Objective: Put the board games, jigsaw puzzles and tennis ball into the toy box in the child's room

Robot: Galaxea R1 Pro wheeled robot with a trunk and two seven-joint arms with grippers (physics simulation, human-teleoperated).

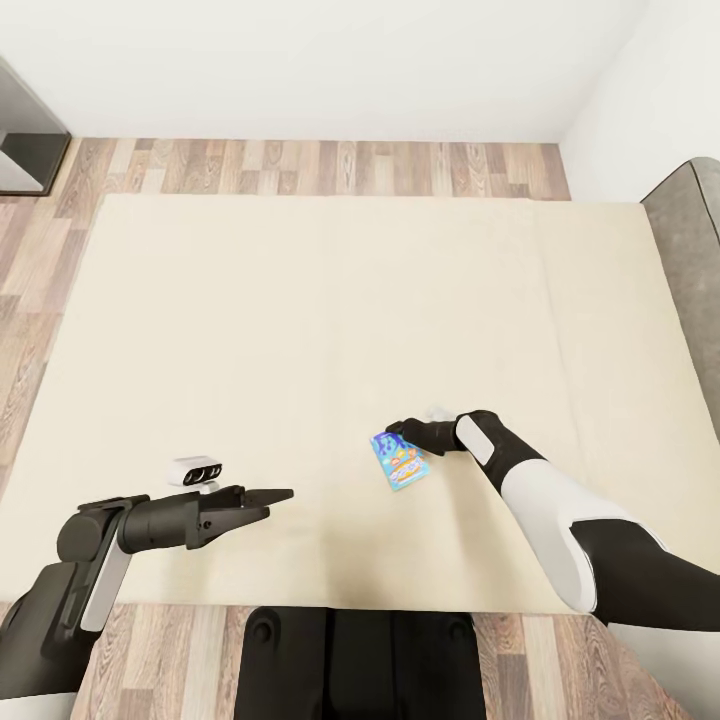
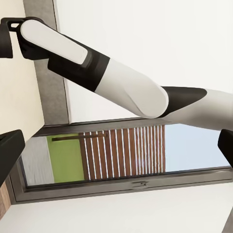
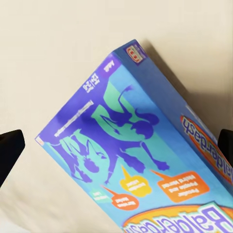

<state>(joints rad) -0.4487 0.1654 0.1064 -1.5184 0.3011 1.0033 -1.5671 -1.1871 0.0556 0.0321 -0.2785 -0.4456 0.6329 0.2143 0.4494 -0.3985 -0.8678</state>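
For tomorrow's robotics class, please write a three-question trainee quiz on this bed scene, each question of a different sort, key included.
1. True or false: the small blue board game lies on the bed.
2. Which tool is at the board game? A) left tool B) right tool
3. Fill in: the floor beyond the bed is made of ____ planks.

Key: 1 true; 2 B; 3 wood.
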